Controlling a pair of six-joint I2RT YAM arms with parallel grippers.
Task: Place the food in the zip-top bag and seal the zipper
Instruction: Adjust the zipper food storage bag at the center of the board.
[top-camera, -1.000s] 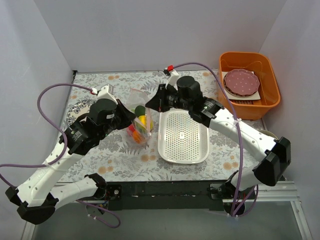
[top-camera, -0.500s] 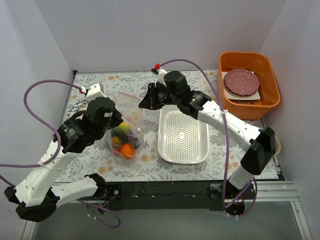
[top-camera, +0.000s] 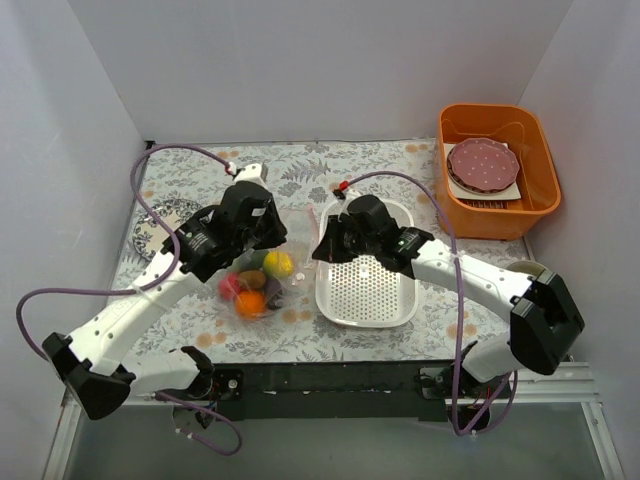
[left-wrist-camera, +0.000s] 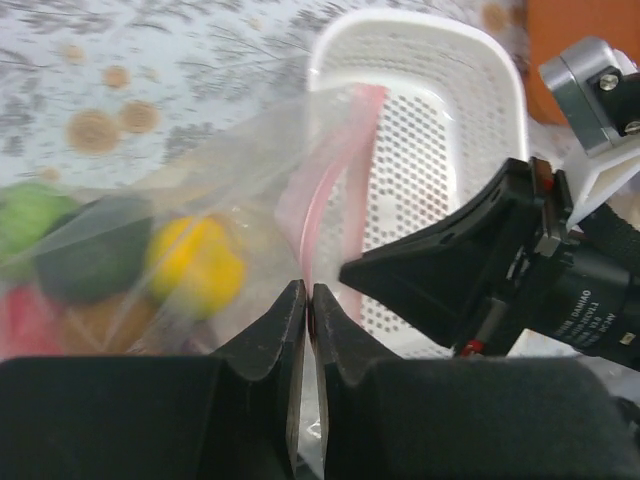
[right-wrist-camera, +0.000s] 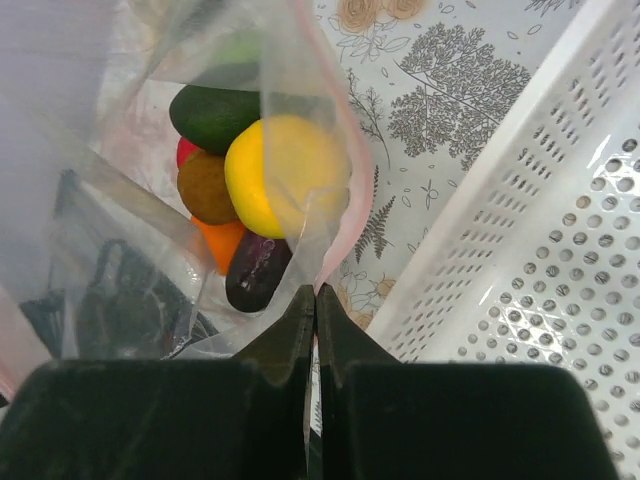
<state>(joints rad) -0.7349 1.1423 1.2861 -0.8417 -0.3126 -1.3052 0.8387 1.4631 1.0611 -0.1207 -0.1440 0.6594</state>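
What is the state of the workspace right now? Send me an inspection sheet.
Surface: floral table, nothing spilled.
Job's things: bag lies between the arms with the food inside; the zipper appears to gape, not sealed.
Clutter: empty white basket; orange bin holding a dotted plate; patterned dish partly hidden by the left arm.
Grippers: left gripper and right gripper are both shut on the bag's mouth edge.
Cables: purple cables loop clear of the bag.
Surroundings: plain walls; a beige bowl partly hidden by the right arm.
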